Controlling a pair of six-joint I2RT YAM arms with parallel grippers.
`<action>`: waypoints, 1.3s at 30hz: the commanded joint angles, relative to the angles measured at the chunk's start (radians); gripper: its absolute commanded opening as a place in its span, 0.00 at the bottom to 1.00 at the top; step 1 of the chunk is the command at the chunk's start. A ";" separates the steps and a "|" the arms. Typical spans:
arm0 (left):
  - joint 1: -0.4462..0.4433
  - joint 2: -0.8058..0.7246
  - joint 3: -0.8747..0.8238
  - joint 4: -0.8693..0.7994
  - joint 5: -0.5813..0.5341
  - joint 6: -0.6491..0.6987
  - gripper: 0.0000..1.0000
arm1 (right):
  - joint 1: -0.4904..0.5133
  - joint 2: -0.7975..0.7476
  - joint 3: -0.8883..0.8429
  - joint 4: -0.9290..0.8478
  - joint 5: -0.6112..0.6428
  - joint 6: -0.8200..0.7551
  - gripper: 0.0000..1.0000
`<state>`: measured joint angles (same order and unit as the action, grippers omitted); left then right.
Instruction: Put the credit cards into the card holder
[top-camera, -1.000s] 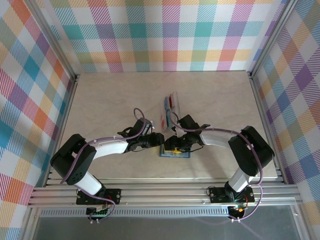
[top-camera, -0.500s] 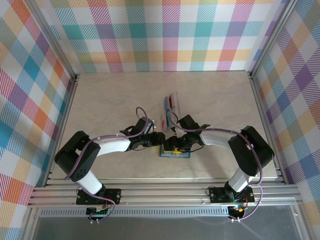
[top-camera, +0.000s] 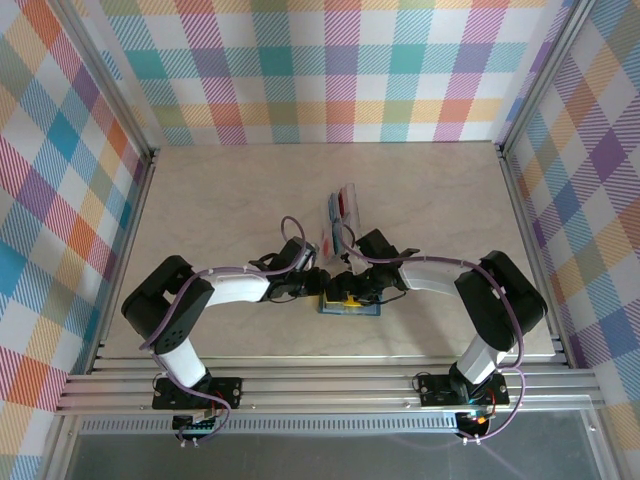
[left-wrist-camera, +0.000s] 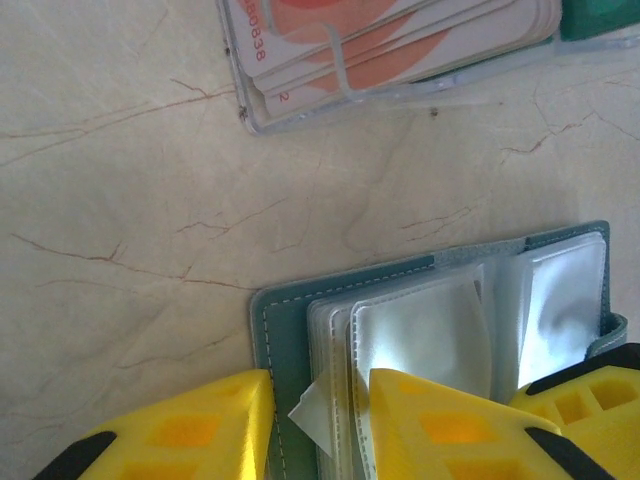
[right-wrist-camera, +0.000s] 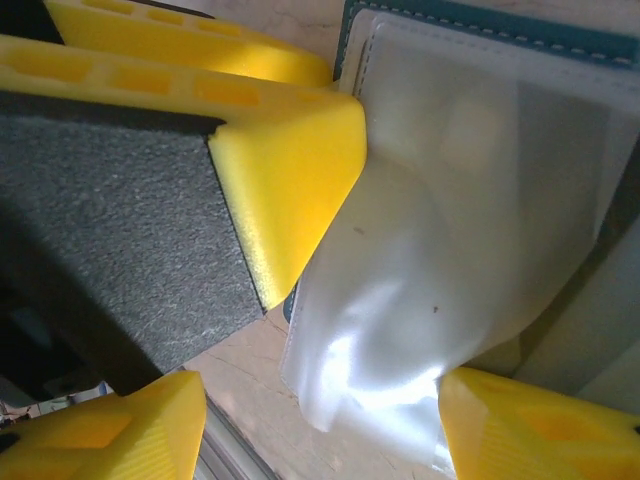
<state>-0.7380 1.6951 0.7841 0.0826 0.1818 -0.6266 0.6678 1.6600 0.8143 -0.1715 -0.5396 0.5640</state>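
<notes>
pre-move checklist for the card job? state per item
1. Card holder lying open, clear sleeves exposed: ok.
2. Card in hand: not ok. The cards lie stacked beyond the holder, and no gripper is on them.
3. Left gripper open, fingers either side of the holder's edge: ok.
4. Right gripper open, fingers either side of a bulging sleeve: ok.
5. Sleeve mouth open enough to take a card: cannot tell.
6. Room between the grippers: not ok. Both crowd over the holder.
</notes>
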 joint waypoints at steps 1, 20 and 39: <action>-0.019 0.019 -0.034 -0.083 -0.030 0.028 0.32 | 0.007 -0.017 0.038 -0.031 0.001 -0.005 0.64; -0.029 0.041 -0.066 -0.024 -0.025 0.024 0.31 | -0.081 -0.088 0.528 -0.537 0.426 -0.117 0.42; -0.032 0.034 -0.071 -0.010 -0.023 0.023 0.30 | -0.084 0.280 0.828 -0.643 0.414 -0.182 0.28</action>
<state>-0.7486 1.6932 0.7494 0.1444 0.1555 -0.6125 0.5865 1.9221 1.6108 -0.7841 -0.1024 0.4046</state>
